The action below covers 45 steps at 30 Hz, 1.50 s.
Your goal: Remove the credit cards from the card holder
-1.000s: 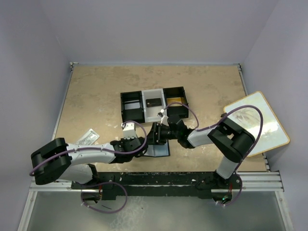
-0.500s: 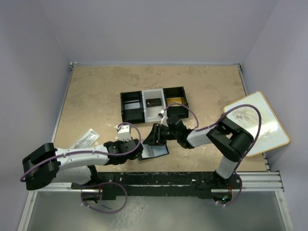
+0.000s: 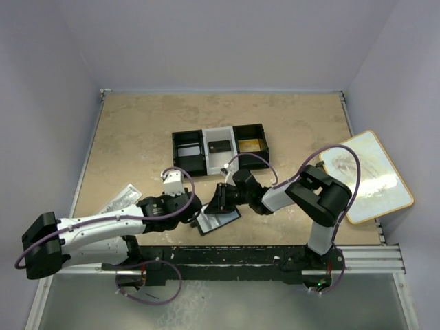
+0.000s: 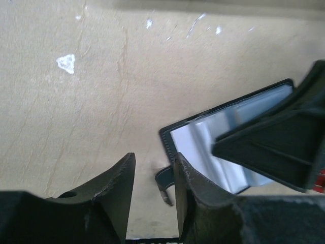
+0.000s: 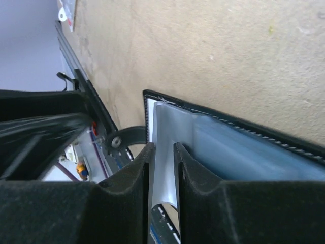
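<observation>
Inspection finding: the small flat black bifold card holder [image 3: 218,220] lies open on the beige stone-pattern table [image 3: 137,137], near the front edge and between the 2 arms.

The right gripper [image 3: 221,199] has its jaws nearly together on 1 clear pale-blue sleeve leaf, apparently pinching plastic rather than a card. The left gripper [image 4: 152,178] stands just beside the holder's corner, jaws slightly apart and empty, touching nothing.

1 dark credit card [image 3: 220,146] and 1 gold-tan credit card [image 3: 250,144] already lie in the black-and-white 3-compartment tray [image 3: 205,159]. I cannot tell whether any card remains in the sleeves.

Risks:
1. With nothing pinning the holder, a pull on the sleeve would likely drag or lift the whole thing.
2. The sleeve may crease or tear.
3. The holder may slide off the near edge.
</observation>
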### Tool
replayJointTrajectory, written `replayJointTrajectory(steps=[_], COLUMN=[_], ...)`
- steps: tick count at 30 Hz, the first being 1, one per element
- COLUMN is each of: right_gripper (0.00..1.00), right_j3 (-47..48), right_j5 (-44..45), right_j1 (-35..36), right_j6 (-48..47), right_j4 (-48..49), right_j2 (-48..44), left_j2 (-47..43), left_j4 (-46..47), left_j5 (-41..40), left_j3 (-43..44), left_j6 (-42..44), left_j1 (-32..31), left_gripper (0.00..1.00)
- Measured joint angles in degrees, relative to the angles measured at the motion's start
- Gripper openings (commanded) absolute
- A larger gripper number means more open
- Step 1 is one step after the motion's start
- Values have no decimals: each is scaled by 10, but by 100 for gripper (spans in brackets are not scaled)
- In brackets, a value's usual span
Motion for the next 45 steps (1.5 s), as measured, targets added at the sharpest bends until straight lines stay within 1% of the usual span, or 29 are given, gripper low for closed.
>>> replayJointTrajectory(steps=[1, 2, 6, 8, 9, 13, 15, 20, 24, 28, 31, 35, 39, 41, 45], right_gripper=[38, 41, 45, 46, 45, 29, 23, 19, 17, 14, 14, 14, 14, 18, 28], right_j3=[0, 0, 5, 5, 5, 4, 3, -1, -1, -1, -1, -1, -1, -1, -1], right_j5=[0, -2, -12, -13, -13, -10, -5, 13, 33, 52, 64, 76, 79, 80, 93], right_j1=[0, 1, 4, 5, 5, 6, 7, 7, 9, 10, 11, 11, 11, 11, 11], right_j6=[3, 8, 12, 12, 12, 12, 10, 10, 8, 5, 3, 3, 3, 2, -4], right_j4=[3, 6, 20, 21, 22, 21, 16, 2, -16, -37, -49, -60, -64, -67, -102], right_j2=[8, 16, 17, 17, 16, 14, 13, 12, -3, -22, -32, -34, -34, -35, -57], left_j2=[-8, -16, -38, -39, -38, -37, -37, -37, -28, -1, 31, 66, 75, 75, 83], left_j4=[-5, -9, -14, -13, -14, -11, -7, 6, 37, 85, 112, 136, 143, 143, 145], left_j5=[-4, -7, -14, -13, -12, -7, -3, 20, 49, 82, 103, 124, 133, 136, 139], left_j3=[9, 18, 38, 39, 39, 39, 39, 39, 38, 31, 26, 20, 3, -8, -30], left_j6=[0, 0, 0, 0, 0, 0, 0, 1, 5, 12, 20, 24, 25, 24, 24], left_j1=[0, 0, 0, 0, 0, 0, 0, 4, 8, 15, 21, 36, 41, 41, 41], left_gripper=[35, 35, 35, 35, 35, 33, 32, 30, 30, 29, 26, 25, 23, 23, 21])
